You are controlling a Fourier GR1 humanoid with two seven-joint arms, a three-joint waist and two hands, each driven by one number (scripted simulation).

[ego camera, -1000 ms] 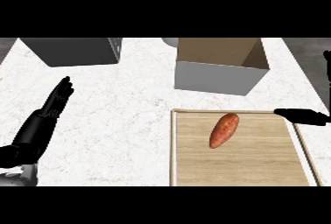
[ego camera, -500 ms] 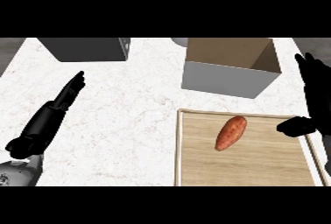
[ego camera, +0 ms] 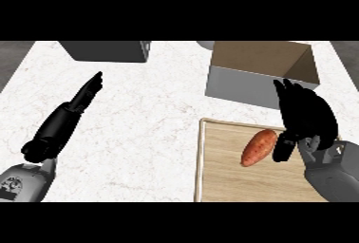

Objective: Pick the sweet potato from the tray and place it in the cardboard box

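An orange sweet potato (ego camera: 259, 147) lies on the wooden tray (ego camera: 224, 180) at the lower right. My right hand (ego camera: 305, 116) hovers just right of it, open, fingers pointing away from me and thumb hanging down beside the potato's right side without curling round it. Behind the tray stands the open cardboard box (ego camera: 261, 71), its inside brown and bare. My left hand (ego camera: 67, 116) rests open on the left of the counter, fingers stretched toward the far edge.
A grey box-like object (ego camera: 108, 50) stands at the far left of the white marble counter (ego camera: 151, 123). Part of a pale round object (ego camera: 205, 44) peeks out behind the cardboard box.
My right hand has come in from the right edge to just beside the sweet potato. The view has shifted, so tray and box appear further right. The left hand stays still.
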